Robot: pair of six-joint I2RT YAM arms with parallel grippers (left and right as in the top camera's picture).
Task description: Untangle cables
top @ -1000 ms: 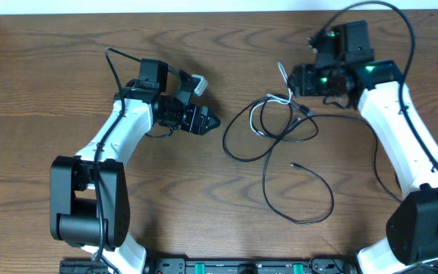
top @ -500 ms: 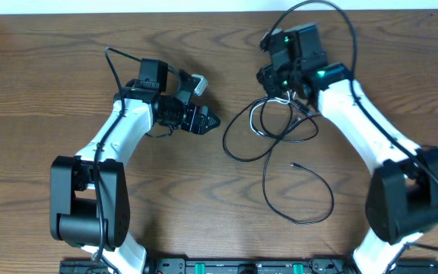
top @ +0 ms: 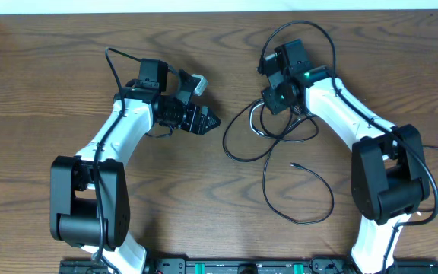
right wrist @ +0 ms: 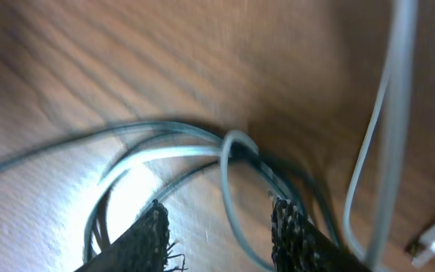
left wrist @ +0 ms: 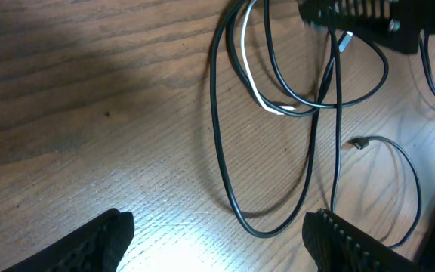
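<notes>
— Well, start from the left for me. What's that arm doing?

— Nothing useful. The left gripper [top: 210, 120] hangs over bare table [top: 52, 76] with its jaws wide and nothing between them. It sits right beside the tangle on its right.

— And the cables?

— They lie on the wood in the middle. The black cord [left wrist: 214, 121] sprawls in big loops, with the white cord [left wrist: 249, 75] threaded through its upper coils. One black plug end [top: 292, 164] lies free below the loops.

— What about the right side?

— The right gripper [right wrist: 219, 215] is right down over the top of the knot. Its jaws are apart, about halfway, and a loop of cord arches just past the tips. The close view is blurred, but I see nothing clamped.

— So where could it go wrong?

— If those jaws shut where the cords cross, they would likely catch black and white together. Then a lift drags the whole bundle instead of freeing one strand. Nothing pins the far side either, so a pull could just slide everything or cinch the loops tighter.

— Any bins or trays to drop them into?

— None in sight, just the tabletop.
</notes>
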